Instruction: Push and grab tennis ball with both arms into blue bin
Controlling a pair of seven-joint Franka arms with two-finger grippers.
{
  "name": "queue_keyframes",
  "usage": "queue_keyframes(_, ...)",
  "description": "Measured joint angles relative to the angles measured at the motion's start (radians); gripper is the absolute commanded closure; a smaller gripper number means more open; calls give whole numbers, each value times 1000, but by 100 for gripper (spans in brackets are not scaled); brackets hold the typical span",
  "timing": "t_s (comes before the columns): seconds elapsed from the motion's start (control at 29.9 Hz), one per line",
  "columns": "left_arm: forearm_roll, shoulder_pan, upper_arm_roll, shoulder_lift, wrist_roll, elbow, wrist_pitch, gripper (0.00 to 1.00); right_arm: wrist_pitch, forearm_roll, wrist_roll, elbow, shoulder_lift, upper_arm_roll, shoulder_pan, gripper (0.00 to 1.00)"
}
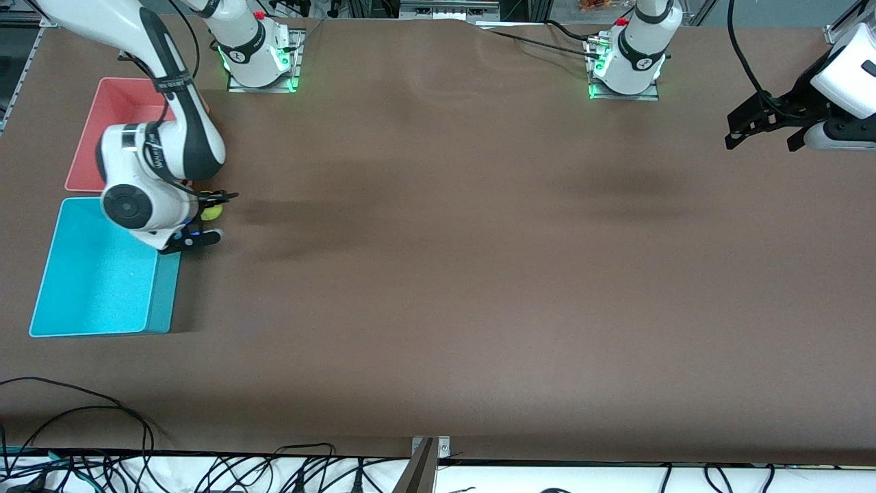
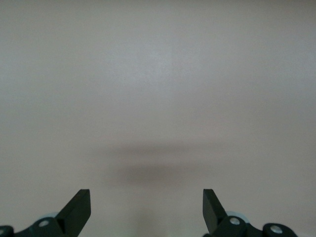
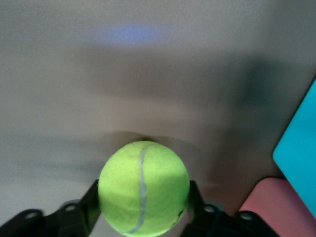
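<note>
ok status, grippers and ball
Right gripper shut on ball, beside blue bin. Left gripper open, waiting at its end of table. Ball not yet in bin; nothing blocking.

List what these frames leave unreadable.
- Front view: right arm's wrist hides most of the tennis ball and a corner of the blue bin.
- Front view: left gripper arm cut off at the edge.
- Right wrist view: right gripper fingertips partly hidden by the ball.

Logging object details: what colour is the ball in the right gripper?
Yellow-green with a pale curved seam; the tennis ball shows best in the right wrist view.
</note>
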Motion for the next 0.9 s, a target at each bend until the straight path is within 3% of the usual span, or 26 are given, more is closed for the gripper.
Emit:
queue_keyframes(0.37, -3, 0, 0, 0, 0, 0, 0, 0, -46, 0, -282, 109, 0, -125, -39, 68)
queue_keyframes(0.9, -4, 2, 0, 0, 0, 2, -2, 0, -6, 20, -501, 183, 138, -130, -156, 67)
